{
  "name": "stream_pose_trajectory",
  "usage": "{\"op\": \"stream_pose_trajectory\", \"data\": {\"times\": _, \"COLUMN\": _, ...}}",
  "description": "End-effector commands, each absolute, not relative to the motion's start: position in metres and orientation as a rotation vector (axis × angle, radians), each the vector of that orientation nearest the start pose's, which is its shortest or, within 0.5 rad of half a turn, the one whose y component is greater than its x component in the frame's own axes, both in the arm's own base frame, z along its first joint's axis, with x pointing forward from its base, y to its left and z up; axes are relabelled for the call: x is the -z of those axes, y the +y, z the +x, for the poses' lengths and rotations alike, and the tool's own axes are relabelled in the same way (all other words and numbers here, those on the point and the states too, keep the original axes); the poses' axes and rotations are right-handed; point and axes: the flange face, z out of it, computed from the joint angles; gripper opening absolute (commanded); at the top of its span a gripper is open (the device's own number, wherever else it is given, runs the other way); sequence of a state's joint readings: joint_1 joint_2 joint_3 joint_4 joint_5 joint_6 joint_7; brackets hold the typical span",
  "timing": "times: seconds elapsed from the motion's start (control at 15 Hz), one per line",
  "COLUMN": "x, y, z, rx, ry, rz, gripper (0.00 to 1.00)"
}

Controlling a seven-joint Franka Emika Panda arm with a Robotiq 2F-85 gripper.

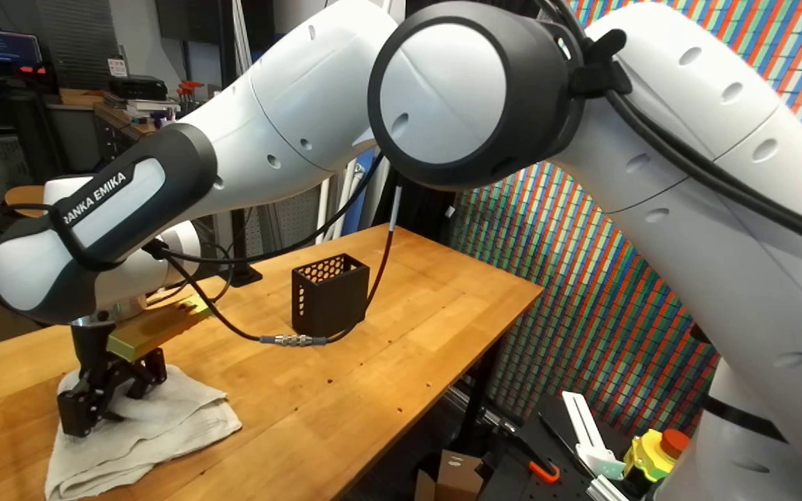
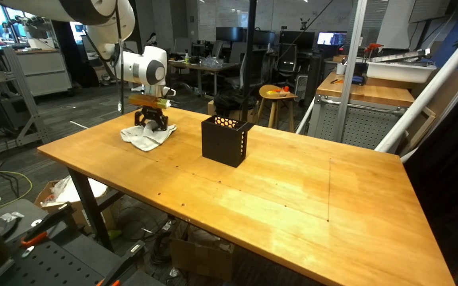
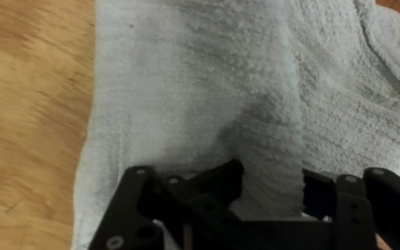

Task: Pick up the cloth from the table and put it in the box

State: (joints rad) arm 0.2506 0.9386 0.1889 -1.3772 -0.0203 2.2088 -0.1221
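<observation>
Your black two-finger gripper (image 3: 273, 187) pointed down, its jaws partly apart astride a raised fold; whether they pinched it, you could not tell. That fold belonged to the off-white ribbed fabric cloth (image 3: 186, 86), creased, its layers overlapping toward two o'clock in the wrist view. It lay on the long light-brown wooden plank table (image 2: 332, 206). In an exterior view, the black open-topped perforated box (image 2: 219, 141) stood upright at the cloth's three o'clock; a pale wooden stool (image 2: 274, 96) stood past the table's far edge, between the box's one and two o'clock. The table's short edge ran near the cloth at eleven; bare planks stretched between cloth and box, and widely beyond the box toward four.
</observation>
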Motion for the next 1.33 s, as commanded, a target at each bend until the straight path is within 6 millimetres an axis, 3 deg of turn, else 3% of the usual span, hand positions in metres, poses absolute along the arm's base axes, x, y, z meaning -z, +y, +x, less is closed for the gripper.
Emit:
{"op": "stream_pose_trajectory", "data": {"times": 0.0, "x": -0.170, "y": 0.283, "z": 0.650, "rx": -0.148, "ry": -0.714, "rz": -2.914, "gripper": 0.00}}
{"op": "stream_pose_trajectory", "data": {"times": 0.33, "x": -0.209, "y": 0.266, "z": 0.636, "rx": -0.128, "ry": -0.678, "rz": -2.929, "gripper": 0.00}}
{"op": "stream_pose_trajectory", "data": {"times": 0.53, "x": -0.238, "y": 0.234, "z": 0.626, "rx": -0.095, "ry": -0.633, "rz": -2.961, "gripper": 0.00}}
{"op": "stream_pose_trajectory", "data": {"times": 0.87, "x": -0.286, "y": 0.154, "z": 0.618, "rx": -0.069, "ry": -0.521, "rz": -3.031, "gripper": 0.00}}
{"op": "stream_pose_trajectory", "data": {"times": 1.27, "x": -0.346, "y": 0.033, "z": 0.620, "rx": 0.035, "ry": -0.256, "rz": -3.112, "gripper": 0.00}}
